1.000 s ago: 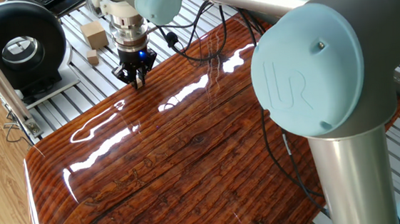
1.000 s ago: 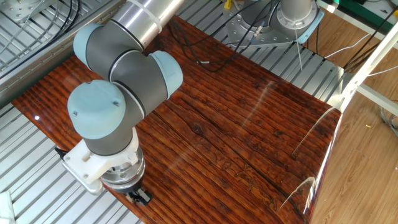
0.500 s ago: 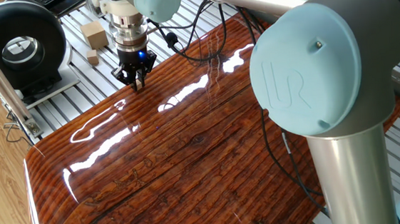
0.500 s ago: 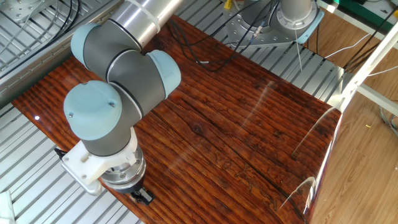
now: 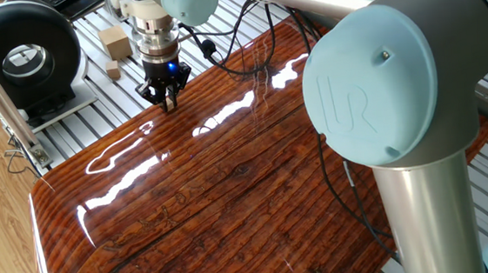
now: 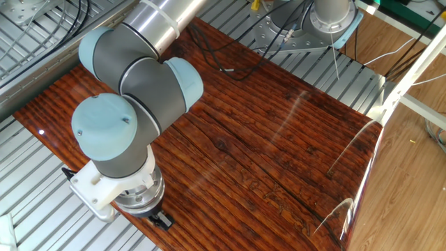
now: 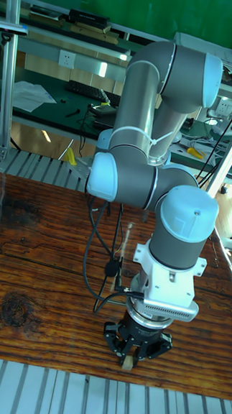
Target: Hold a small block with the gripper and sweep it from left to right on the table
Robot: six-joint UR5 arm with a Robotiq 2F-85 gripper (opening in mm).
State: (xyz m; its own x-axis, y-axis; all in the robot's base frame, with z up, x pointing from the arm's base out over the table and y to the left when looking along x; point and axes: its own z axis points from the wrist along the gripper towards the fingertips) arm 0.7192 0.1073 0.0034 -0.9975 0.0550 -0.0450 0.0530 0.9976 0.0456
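1. At the far edge of the table (image 5: 230, 181), well away from its rounded corner, the gripper (image 5: 168, 97) points straight down with its black fingers drawn narrow together, their tips at or just above the glossy wood.
2. Seen from the tall fixed view, the gripper (image 7: 129, 359) sits near the board's front edge, and a tiny light-tan piece, the small block (image 7: 127, 365), shows pinched between the fingertips, right at the table (image 7: 39, 289) surface.
3. From the first fixed view the block itself can be made out between the fingertips.
4. A blue light glows on the black gripper body just above the claw.
5. From the other fixed view the arm's big grey and light-blue joints cover most of the hand; only a black bit of the gripper (image 6: 161, 220) pokes out below the white wrist flange, at the edge of the table (image 6: 265, 139) beside the grey slatted base (image 6: 42, 195).
6. Off the board, on the slatted base behind the gripper, stands a bigger tan block (image 5: 115, 41), with a smaller tan piece (image 5: 113, 70) just in front of it, both well apart from the claw.
7. A black round device (image 5: 19, 54) sits further left on the base.
8. Black cables (image 5: 245, 40) trail over the table's far side.
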